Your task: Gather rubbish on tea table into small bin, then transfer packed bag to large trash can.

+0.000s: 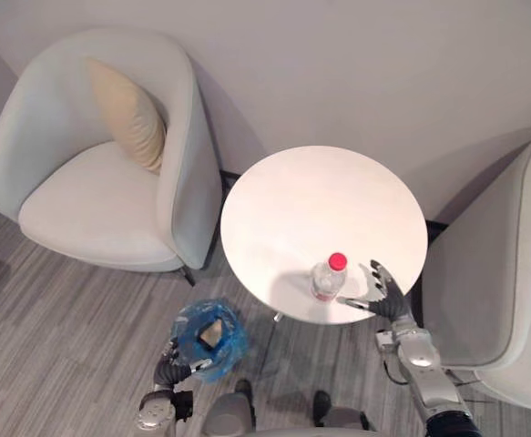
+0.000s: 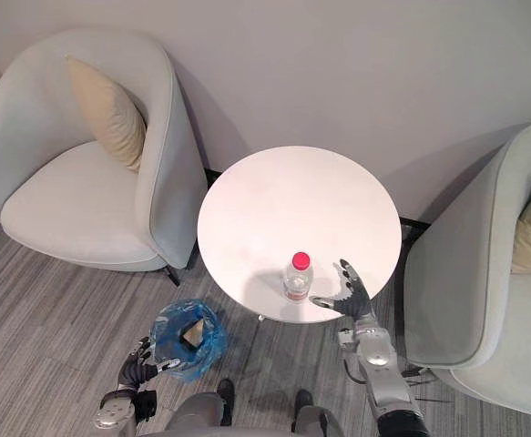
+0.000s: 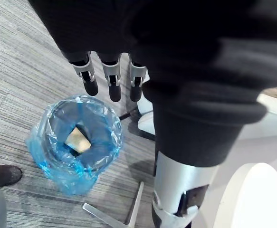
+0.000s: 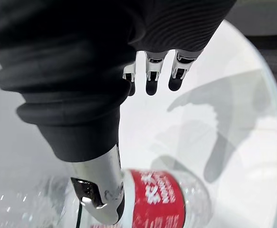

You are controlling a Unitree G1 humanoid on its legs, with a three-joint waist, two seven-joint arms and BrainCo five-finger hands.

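Note:
A clear plastic bottle (image 1: 329, 278) with a red cap stands upright near the front edge of the round white tea table (image 1: 320, 209). My right hand (image 1: 383, 293) hovers just right of the bottle, fingers straight and spread, thumb reaching toward it; in the right wrist view the thumb (image 4: 100, 187) lies against the bottle's red label (image 4: 159, 199). On the floor to the table's lower left sits the small bin (image 1: 211, 335) lined with a blue bag, a tan scrap (image 3: 77, 139) inside. My left hand (image 1: 176, 360) hangs beside the bin, its fingers (image 3: 114, 80) straight above it.
A pale armchair (image 1: 101, 155) with a beige cushion stands left of the table, and another armchair (image 1: 502, 282) stands close on the right. A plain wall runs behind. Grey wood-look floor lies around the bin.

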